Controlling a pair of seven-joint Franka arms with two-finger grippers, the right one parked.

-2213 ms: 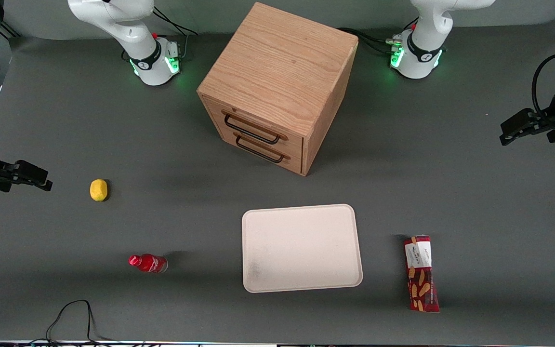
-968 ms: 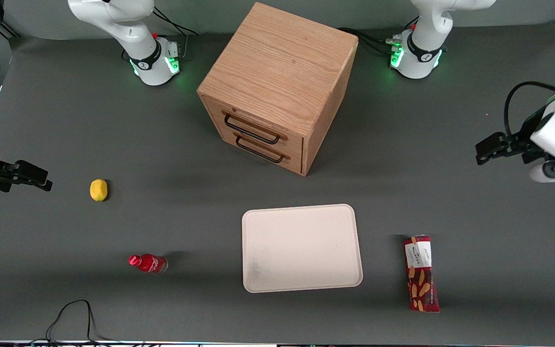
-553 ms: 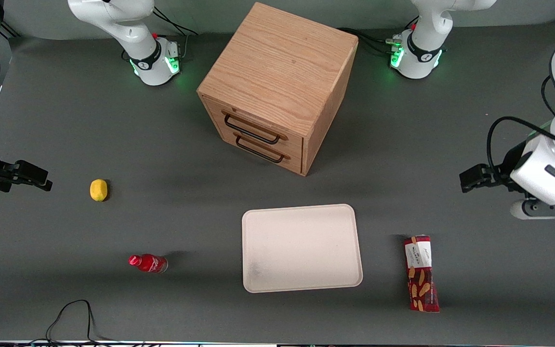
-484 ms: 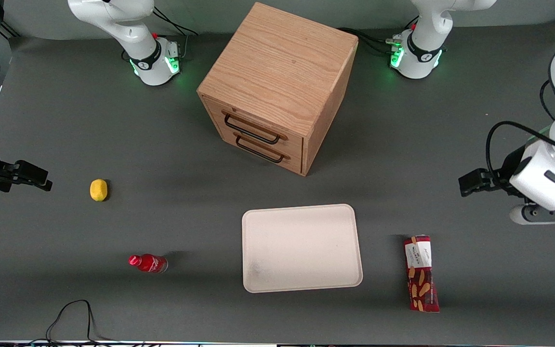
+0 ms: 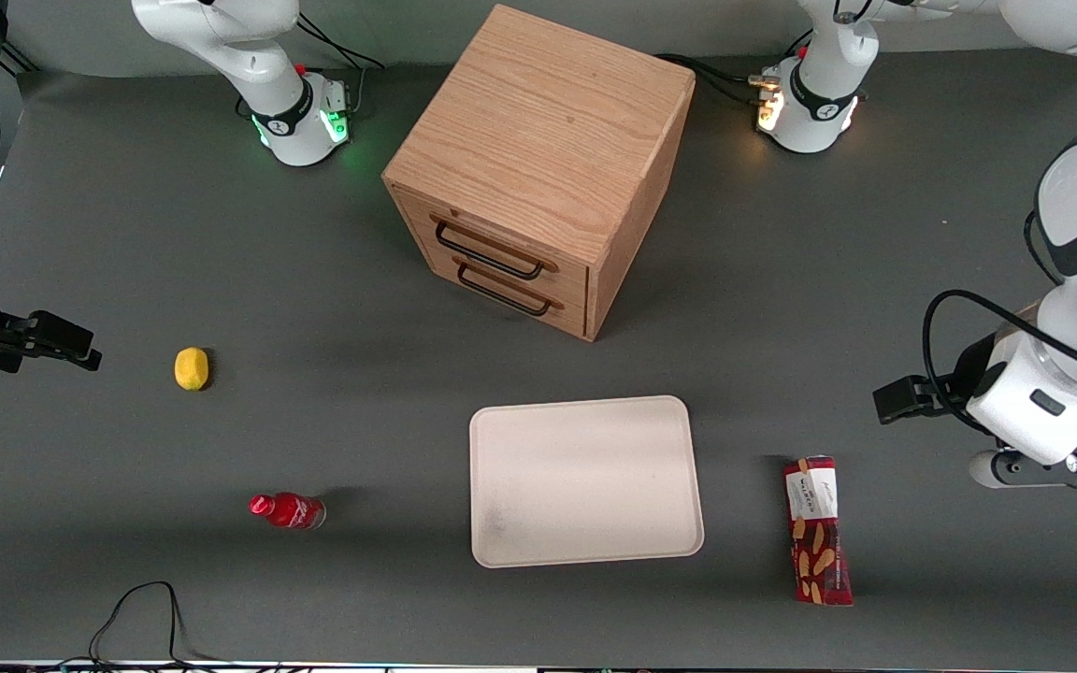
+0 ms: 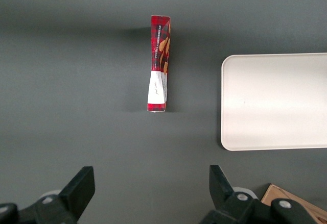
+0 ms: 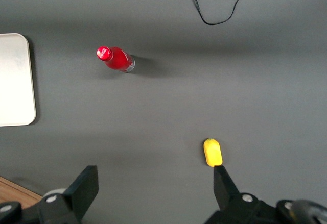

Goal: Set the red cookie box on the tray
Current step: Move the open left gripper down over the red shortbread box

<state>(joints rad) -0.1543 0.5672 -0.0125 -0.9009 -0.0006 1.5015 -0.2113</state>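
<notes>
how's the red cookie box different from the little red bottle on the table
The red cookie box is long and narrow with flat faces; the red bottle is short and rounded. The box has a white label and tan cookie pictures; the bottle is mostly plain red. The box lies beside the tray toward the working arm's end, the bottle toward the parked arm's. Both rest on the table, untouched; the gripper hangs open above, short of the box.

Red cookie box (image 5: pixel 818 530) (image 6: pixel 158 63): long, narrow, lying flat on the table, white label end farther from the front camera, tan cookie pictures along the rest. Tray (image 5: pixel 584 480) (image 6: pixel 276 101): large cream-white rectangle, rounded corners, low rim, flat on the table, nothing on it. Box lies near the tray toward the working arm's end, not touching. Claw (image 6: pixel 148 196): above the table, clear of the box, fingers spread wide.
</notes>
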